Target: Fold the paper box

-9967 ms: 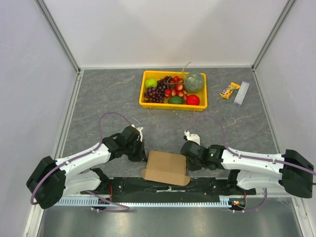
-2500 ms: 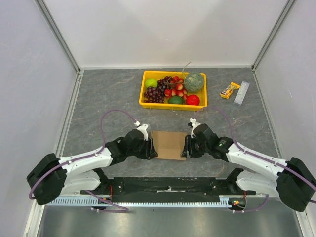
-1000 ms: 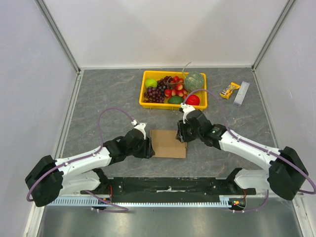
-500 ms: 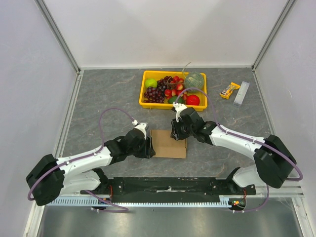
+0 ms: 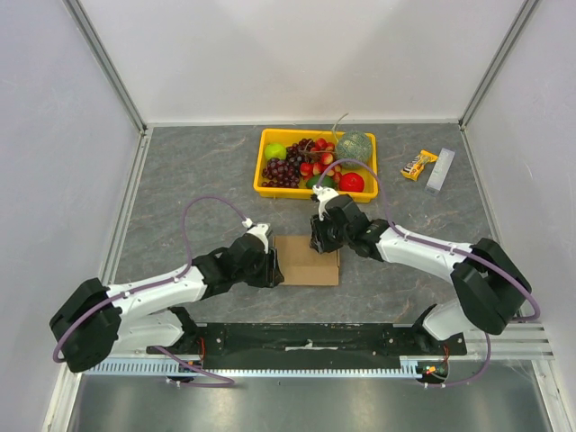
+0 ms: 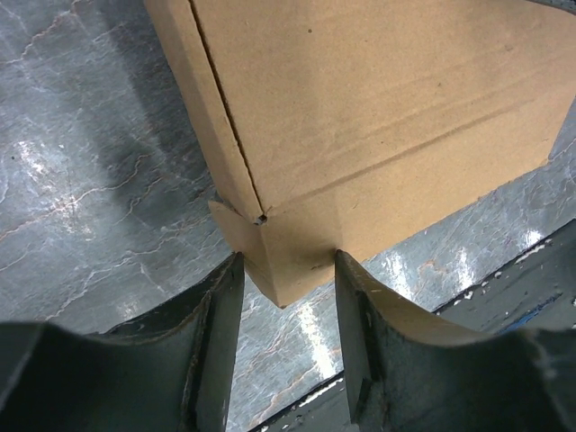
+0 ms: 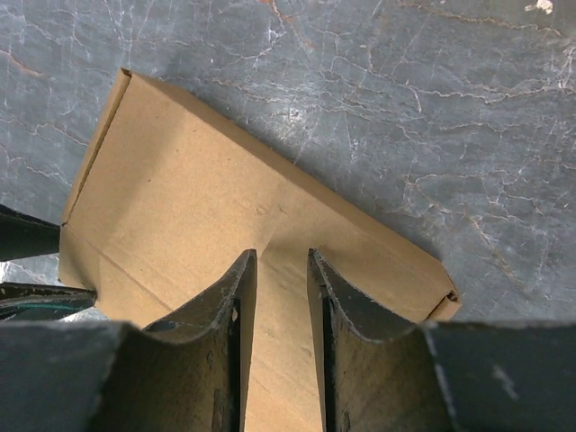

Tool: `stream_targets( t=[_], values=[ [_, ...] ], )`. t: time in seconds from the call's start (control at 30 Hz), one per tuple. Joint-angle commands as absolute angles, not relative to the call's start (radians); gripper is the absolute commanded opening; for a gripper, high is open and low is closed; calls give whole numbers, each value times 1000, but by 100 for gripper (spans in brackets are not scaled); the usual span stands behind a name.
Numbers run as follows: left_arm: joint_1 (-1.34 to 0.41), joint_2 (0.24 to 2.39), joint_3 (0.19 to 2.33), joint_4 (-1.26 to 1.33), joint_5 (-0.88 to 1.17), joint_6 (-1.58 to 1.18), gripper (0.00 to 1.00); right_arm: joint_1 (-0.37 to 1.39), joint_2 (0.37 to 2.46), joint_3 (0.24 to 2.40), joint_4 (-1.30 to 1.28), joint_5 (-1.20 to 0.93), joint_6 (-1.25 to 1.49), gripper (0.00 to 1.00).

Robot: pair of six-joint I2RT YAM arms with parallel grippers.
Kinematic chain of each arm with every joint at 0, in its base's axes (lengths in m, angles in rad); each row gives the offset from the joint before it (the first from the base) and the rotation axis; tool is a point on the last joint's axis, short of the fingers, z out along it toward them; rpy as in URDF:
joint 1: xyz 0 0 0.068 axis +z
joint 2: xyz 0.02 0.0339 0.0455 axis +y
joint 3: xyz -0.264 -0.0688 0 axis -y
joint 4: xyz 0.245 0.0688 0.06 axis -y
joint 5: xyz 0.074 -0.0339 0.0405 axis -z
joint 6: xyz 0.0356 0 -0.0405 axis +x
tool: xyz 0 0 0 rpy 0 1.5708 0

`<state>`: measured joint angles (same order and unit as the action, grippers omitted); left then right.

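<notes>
— Where is the paper box (image 5: 308,261)?

— Flat on the desk (image 5: 180,180), near my bases. It is on my side of the yellow fruit tray (image 5: 259,162) and apart from it, and it lies between my two grippers.

— Which way does it run?

— Broad face up. Its long axis goes left to right, roughly parallel to the desk's near edge.

— And your left gripper (image 6: 286,270)?

— Low at the box's left end, fingers (image 6: 216,333) spread, with one corner of the box poking into the gap. A small tab (image 6: 223,216) sticks out beside that corner. Whether the fingers squeeze the cardboard I cannot tell.

— Your right gripper (image 7: 277,261)?

— Over the far right part of the top face, pointing down at it. Its fingers are only slightly parted and nothing sits between them. I cannot tell whether the tips touch the cardboard.
</notes>
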<state>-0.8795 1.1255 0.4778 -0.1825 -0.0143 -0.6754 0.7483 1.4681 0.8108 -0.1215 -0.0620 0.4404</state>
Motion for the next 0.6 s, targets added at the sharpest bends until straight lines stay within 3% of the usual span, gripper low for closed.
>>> stream_targets(
  t=[0.0, 0.57],
  values=[
    [-884, 1137, 485, -115, -5, -646, 50, 738, 1493, 838, -100, -41, 428, 36],
    [-884, 1158, 483, -83, 32, -649, 40, 727, 1514, 834, -100, -63, 436, 36]
  ],
)
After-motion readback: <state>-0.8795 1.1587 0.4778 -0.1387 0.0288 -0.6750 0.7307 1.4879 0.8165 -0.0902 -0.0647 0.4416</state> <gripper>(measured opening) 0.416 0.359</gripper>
